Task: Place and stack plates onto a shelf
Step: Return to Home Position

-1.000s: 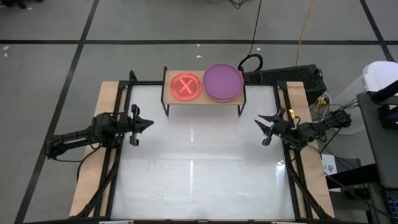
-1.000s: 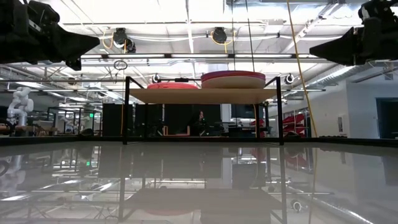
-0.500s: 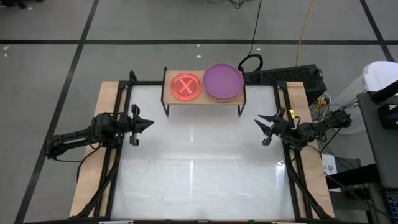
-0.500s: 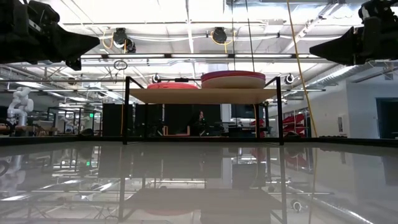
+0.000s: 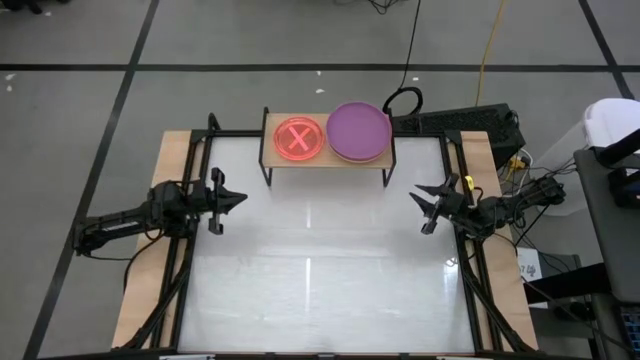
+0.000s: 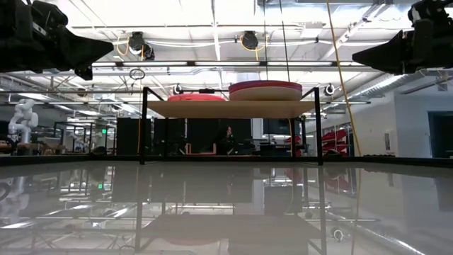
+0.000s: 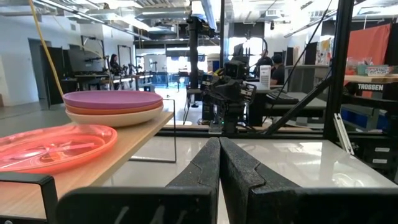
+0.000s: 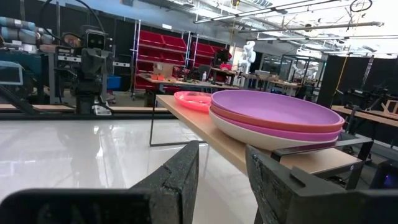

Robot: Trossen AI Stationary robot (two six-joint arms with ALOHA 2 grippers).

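nearest is the glossy white tabletop (image 5: 310, 290), and i can't spot a single plate on it in any view. midway back, the left gripper (image 5: 240, 198) hangs at the left edge with its fingers pressed together. the right gripper (image 5: 422, 208) hangs at the right edge with a narrow gap between its fingers. both are empty and well apart from the shelf.

at the far edge stands the low light-wood shelf on black legs (image 5: 330, 162). a small pink see-through plate with an x pattern (image 5: 299, 138) tops the pile on the left arm's side, and a big round purple plastic plate (image 5: 359, 129) tops the other.

so stacking looks done to me, with only parking the arms left. overhead only gives the two top plates. the right wrist view shows layers under the purple one, down to a beige plate (image 8: 267, 140). the low view shows that pile standing taller. i can't count the small pile's layers.
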